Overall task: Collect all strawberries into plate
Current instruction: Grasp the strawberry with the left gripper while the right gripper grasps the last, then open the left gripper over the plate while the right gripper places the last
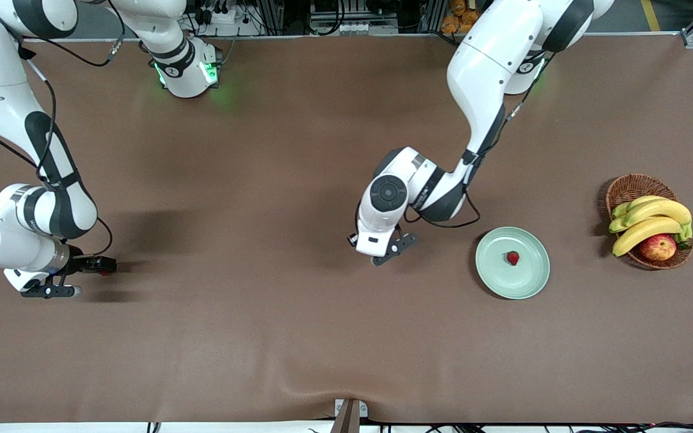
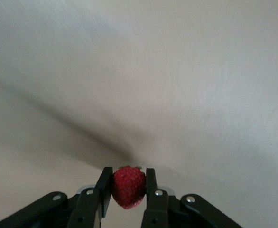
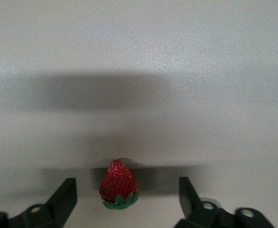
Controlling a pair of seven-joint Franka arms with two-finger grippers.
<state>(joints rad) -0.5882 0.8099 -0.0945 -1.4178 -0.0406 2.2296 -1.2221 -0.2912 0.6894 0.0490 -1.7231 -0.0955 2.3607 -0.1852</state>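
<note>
left hand [image 2: 128, 190] around seeded, conical strawberry [image 2: 128, 186]

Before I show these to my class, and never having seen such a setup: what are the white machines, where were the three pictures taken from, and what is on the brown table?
The white machines are two robot arms. One picture looks down from high across the table; the other two come from cameras on the arms' wrists.

On the table is a pale green plate with one strawberry in it. Beside it, toward the left arm's end, a wicker basket holds bananas and an apple.

The left end effector is shut on a second strawberry, low beside the plate. The right end effector, at the table's right-arm end, is open with a third strawberry between its fingers, not touching them.
</note>
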